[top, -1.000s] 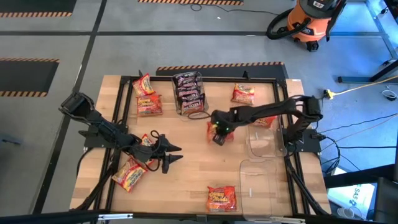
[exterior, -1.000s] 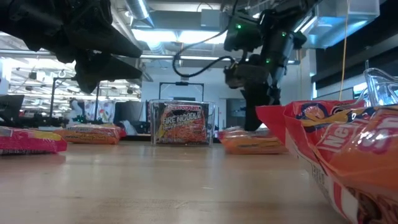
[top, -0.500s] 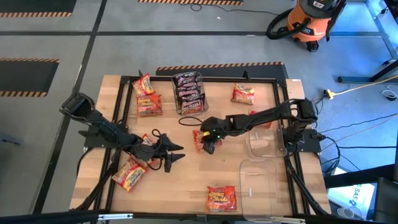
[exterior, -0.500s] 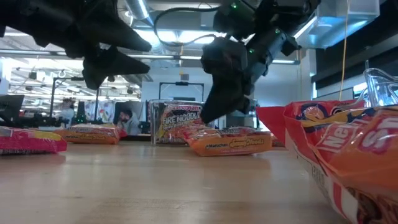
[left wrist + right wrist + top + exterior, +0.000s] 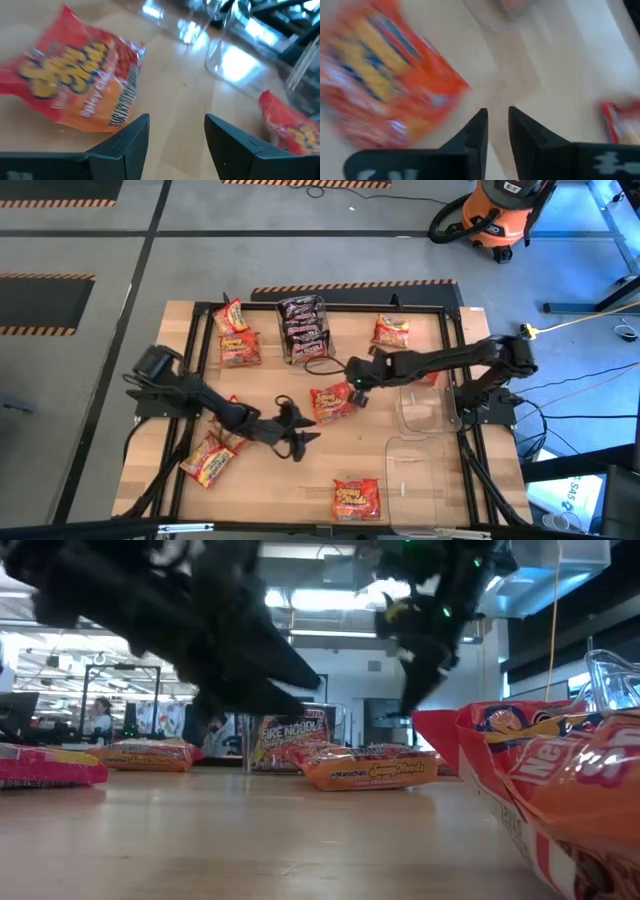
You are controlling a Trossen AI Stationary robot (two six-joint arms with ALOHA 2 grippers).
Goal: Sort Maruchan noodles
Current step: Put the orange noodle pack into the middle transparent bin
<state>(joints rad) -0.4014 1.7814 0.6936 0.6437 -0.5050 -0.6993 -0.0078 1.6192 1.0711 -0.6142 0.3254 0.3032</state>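
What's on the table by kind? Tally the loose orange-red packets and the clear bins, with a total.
Loose orange-red packets: 8 (two partly hidden under the arms)
Clear bins: 3 (one holds dark packets, not counted)
Total: 11

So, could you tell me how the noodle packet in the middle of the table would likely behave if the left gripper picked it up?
The packet lies flat with crinkled wrapper edges, so it is probably light, and its ends may flop. Its glossy film looks slippery, so the fingers of the open left gripper might slide off. Being flat, it seems unlikely to roll.
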